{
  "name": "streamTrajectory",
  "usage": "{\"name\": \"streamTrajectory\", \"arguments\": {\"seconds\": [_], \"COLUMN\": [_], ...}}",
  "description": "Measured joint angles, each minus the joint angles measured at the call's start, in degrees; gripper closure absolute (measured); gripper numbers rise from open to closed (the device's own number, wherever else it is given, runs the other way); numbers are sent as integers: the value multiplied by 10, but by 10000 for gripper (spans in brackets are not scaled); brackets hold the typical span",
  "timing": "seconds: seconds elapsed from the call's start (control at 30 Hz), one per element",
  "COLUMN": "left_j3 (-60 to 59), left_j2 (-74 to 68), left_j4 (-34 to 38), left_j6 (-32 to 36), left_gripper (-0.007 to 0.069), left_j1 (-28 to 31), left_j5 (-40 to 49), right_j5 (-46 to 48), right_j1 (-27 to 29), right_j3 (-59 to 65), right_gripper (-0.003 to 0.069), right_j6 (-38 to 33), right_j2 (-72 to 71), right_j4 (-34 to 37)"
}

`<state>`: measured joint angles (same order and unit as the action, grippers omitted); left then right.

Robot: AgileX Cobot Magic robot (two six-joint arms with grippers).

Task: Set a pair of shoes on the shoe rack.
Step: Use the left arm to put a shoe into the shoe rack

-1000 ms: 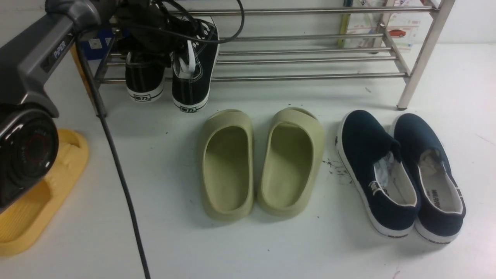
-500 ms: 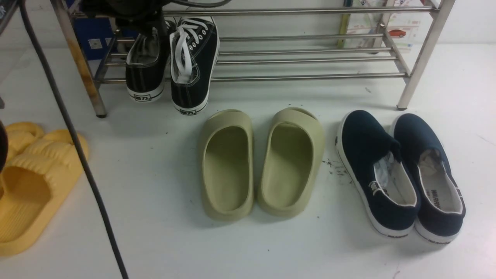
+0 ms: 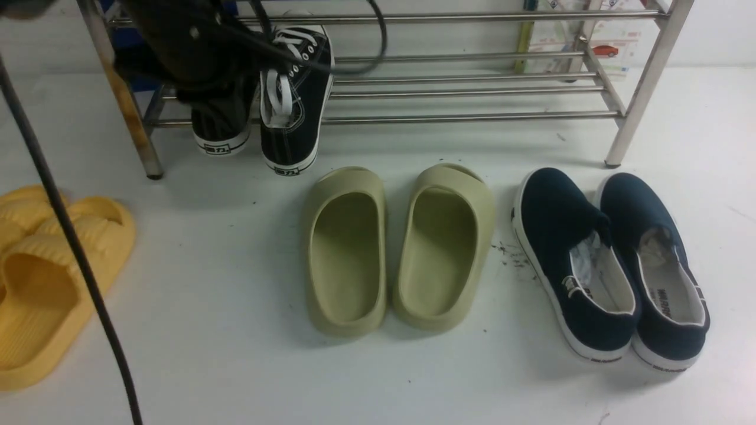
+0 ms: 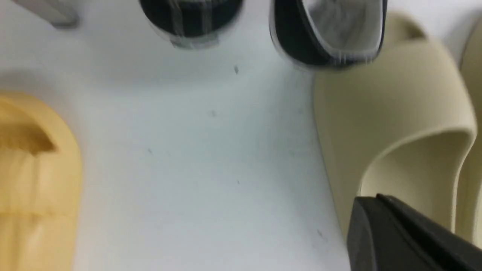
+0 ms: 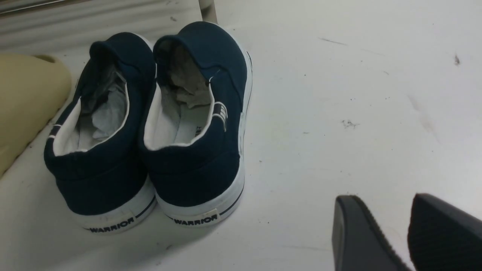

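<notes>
Both black lace-up sneakers of the pair of shoes [image 3: 292, 112] stand side by side at the left end of the shoe rack [image 3: 472, 91], on its low bars, heels toward me. A blurred dark part of my left arm [image 3: 189, 53] covers the top of the left sneaker [image 3: 220, 140]. In the left wrist view the two sneaker heels [image 4: 327, 41] are blurred, and my left gripper [image 4: 372, 205] is shut and empty over the olive slide. My right gripper [image 5: 382, 201] stands open and empty over bare floor, near the navy slip-ons.
Olive-green slides [image 3: 396, 248] lie in front of the rack at the middle. Navy slip-ons [image 3: 608, 265] sit to the right of them. Yellow slides [image 3: 47, 277] lie at the far left. A black cable [image 3: 77, 254] hangs down the left side. A rust-stained rack leg [image 3: 133, 124] stands beside the sneakers.
My left arm has swung out of the left foreground, uncovering the yellow slides, and now blurs over the left sneaker. Its gripper has closed. Both sneakers stay on the rack.
</notes>
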<state>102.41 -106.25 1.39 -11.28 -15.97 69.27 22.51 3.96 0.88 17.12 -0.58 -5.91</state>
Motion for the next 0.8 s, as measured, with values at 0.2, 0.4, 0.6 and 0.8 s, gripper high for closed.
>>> {"name": "streamTrajectory", "arguments": {"seconds": [0.2,0.4,0.6,0.8], "left_j3": [-89,-90,-92,-60], "left_j2": [-43,-65,-65,-65], "left_j4": [-36,-73,-76,-72], "left_j6": [-40,-77,-82,-82], "left_gripper": [634,634,631,631], "left_j1": [-16,-15,-15,-15], "left_j5": [-159,-249,-283,-278], "right_j5": [0,0,0,0], "right_j1": [0,0,0,0], "right_j3": [0,0,0,0], "right_gripper": [413,413,413,413], "right_j6": [0,0,0,0], "right_j2": [0,0,0,0], "right_j4": [0,0,0,0]}}
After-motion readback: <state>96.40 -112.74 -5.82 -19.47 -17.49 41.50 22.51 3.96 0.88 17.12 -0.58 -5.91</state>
